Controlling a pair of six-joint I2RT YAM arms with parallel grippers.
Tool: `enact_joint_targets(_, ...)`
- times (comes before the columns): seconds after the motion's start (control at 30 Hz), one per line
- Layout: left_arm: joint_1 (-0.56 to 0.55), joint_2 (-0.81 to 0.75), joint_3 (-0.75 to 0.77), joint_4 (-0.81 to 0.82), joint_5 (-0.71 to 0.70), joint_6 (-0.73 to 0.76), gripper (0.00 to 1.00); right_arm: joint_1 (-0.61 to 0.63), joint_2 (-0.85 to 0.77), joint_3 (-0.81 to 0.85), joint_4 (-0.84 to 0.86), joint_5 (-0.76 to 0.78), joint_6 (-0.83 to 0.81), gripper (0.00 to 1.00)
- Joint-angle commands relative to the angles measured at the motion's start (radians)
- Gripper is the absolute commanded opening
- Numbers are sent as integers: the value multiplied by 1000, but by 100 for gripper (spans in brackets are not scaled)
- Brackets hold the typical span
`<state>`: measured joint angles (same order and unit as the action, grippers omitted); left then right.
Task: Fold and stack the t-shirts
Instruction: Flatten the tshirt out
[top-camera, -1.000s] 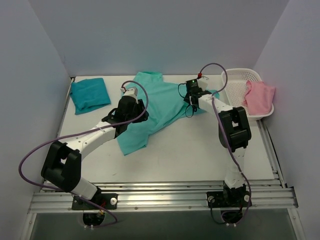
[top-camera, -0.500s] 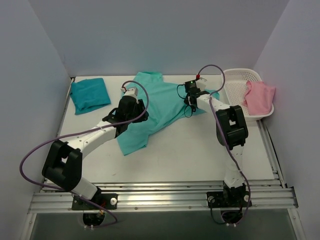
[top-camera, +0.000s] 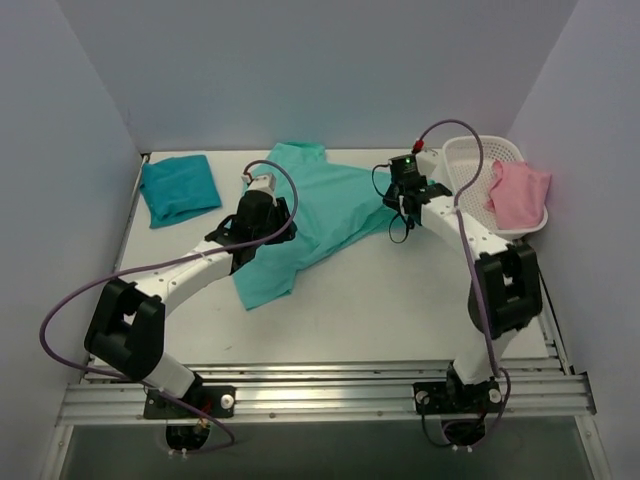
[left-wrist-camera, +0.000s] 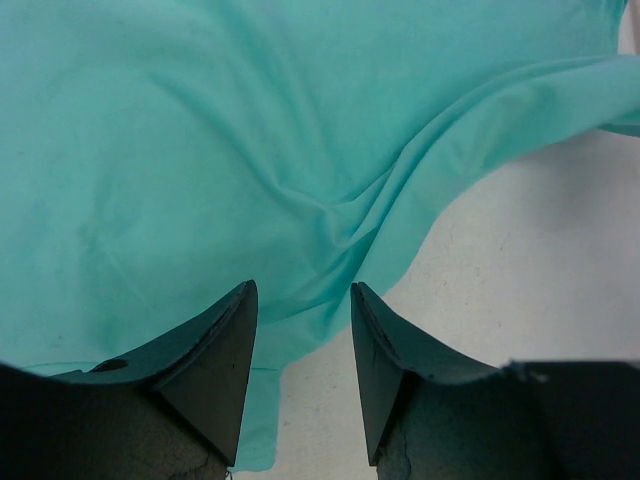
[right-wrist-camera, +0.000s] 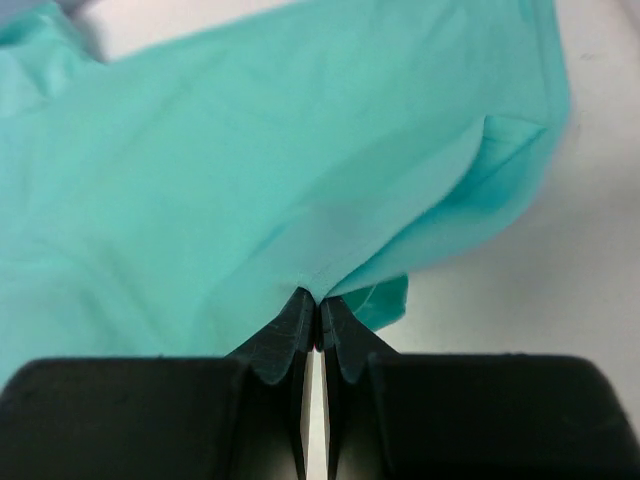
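Observation:
The mint-green t-shirt (top-camera: 320, 215) lies spread and wrinkled in the middle of the table. It fills the left wrist view (left-wrist-camera: 250, 140) and the right wrist view (right-wrist-camera: 250, 190). My right gripper (top-camera: 398, 195) is shut on the shirt's right edge (right-wrist-camera: 318, 296), pinching a fold of cloth. My left gripper (top-camera: 262, 212) is open over the shirt's left side, its fingertips (left-wrist-camera: 235, 330) astride the cloth's edge and not closed on it. The darker teal-blue t-shirt (top-camera: 180, 188) sits folded at the far left corner.
A white basket (top-camera: 470, 165) stands at the far right with a pink cloth (top-camera: 520, 195) draped over it. Walls close in the table at the back and both sides. A metal rail (top-camera: 320, 385) runs along the near edge.
My right gripper has moved right toward the basket with the shirt's edge, and the right arm has swung outward. The left arm has stayed put.

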<state>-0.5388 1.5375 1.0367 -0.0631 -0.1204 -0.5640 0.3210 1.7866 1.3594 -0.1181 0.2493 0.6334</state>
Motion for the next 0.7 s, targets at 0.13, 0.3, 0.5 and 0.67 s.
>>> enact_joint_targets(0.13,-16,-7,36,32,4,1,51,-7,-309,-134,-136,13,-21,0)
enact_joint_targets(0.3,-30,-25,33,31,1,-4,51,-7,-452,-273,-173,-25,-8,0)
enact_joint_targets(0.5,-35,-28,28,20,-1,-1,51,-11,-688,-448,-268,-53,49,0)
enact_joint_targets(0.67,-35,-7,42,31,-1,-11,51,-34,-750,-588,-132,53,117,100)
